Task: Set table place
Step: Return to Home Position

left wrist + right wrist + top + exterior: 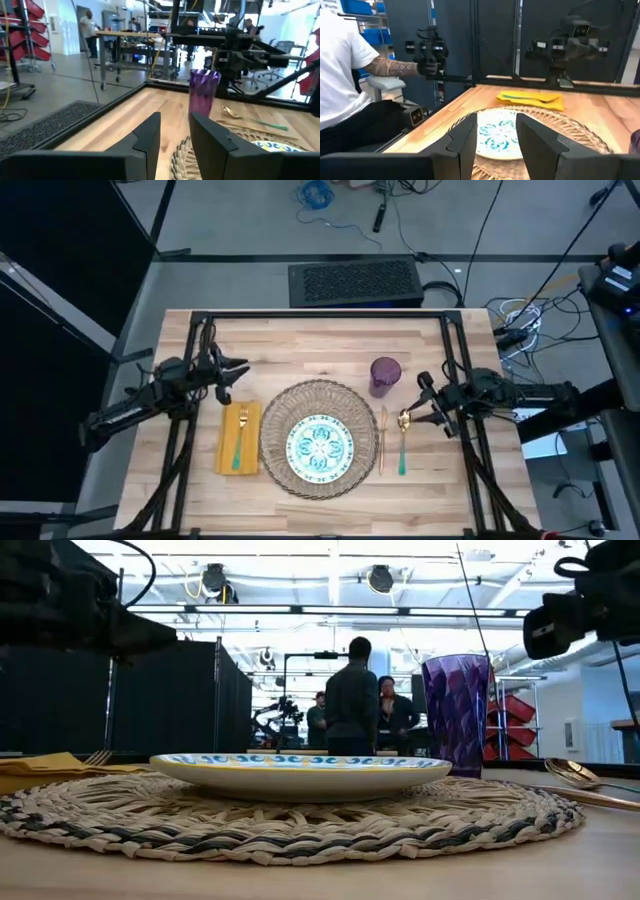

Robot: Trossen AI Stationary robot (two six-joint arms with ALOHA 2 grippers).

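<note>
The round woven placemat [318, 438] lies mid-table with the white, teal-patterned plate [320, 447] on it. Left of it lies the mustard napkin [238, 438] with a teal-handled fork [240, 432] on top. A gold knife [382, 438] and a teal-handled spoon [402, 442] lie right of the mat. The purple cup [385, 375] stands upright beyond them. My left gripper [238, 375] hovers open beyond the napkin, with nothing between its fingers [150, 135]. My right gripper [424, 398] hovers open right of the spoon's bowl, and it too holds nothing [496, 135].
Black metal rails [320, 317] frame the wooden table [300, 345]. Bare wood lies along the far side between the arms. A dark mat [352, 282] lies on the floor beyond the table. People stand in the room behind [352, 700], and a person sits near the left edge [345, 75].
</note>
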